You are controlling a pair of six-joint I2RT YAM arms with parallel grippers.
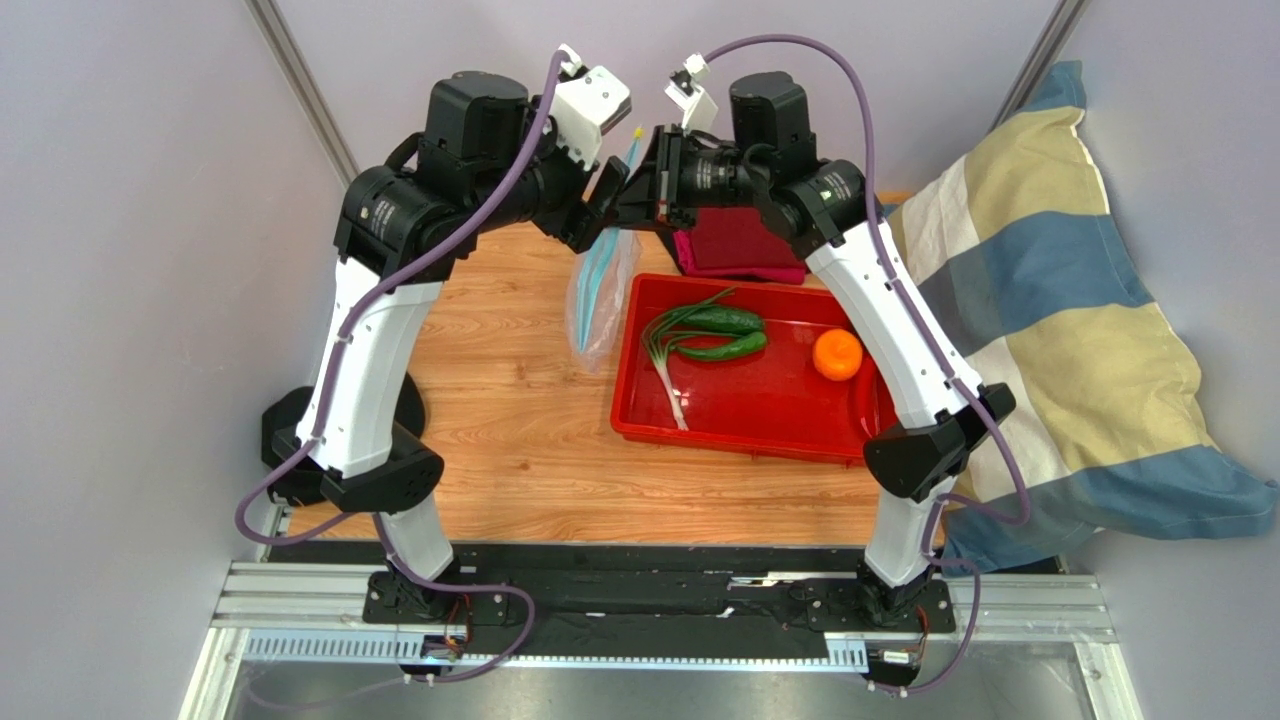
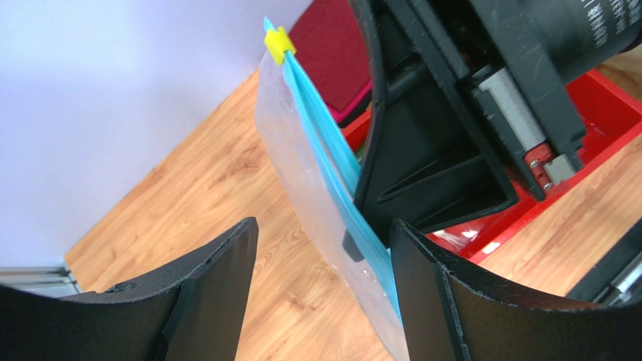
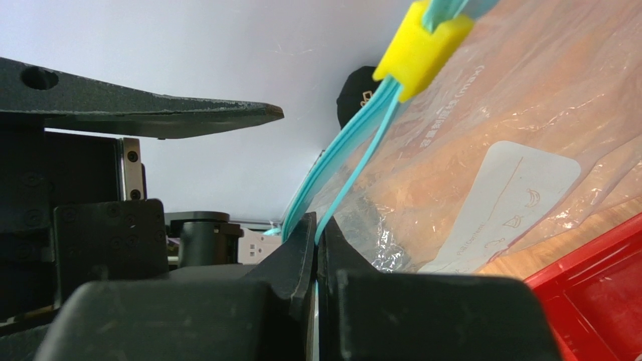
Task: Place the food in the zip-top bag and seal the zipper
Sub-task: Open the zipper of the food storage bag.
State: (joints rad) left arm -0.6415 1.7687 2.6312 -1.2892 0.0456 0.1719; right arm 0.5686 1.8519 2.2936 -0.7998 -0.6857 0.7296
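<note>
The clear zip-top bag [image 1: 598, 300] hangs upright over the wood table beside the red tray [image 1: 759, 408]. My right gripper [image 3: 316, 226] is shut on one lip of its bluish zipper [image 3: 343, 162], below the yellow slider [image 3: 422, 49]. The white label [image 3: 509, 199] shows on the bag's side. My left gripper [image 2: 324, 224] is open. The bag [image 2: 316, 203] passes between its fingers, close to the right one [image 2: 452, 301]. The food lies in the tray: an orange fruit [image 1: 837, 354], two long green vegetables [image 1: 724, 321] and a green onion [image 1: 666, 368].
A dark red cloth [image 1: 736, 240] lies behind the tray. A striped pillow [image 1: 1052, 330] fills the right side. The right gripper's body [image 2: 429, 150] crowds the left wrist view. Grey walls close in at the back and left.
</note>
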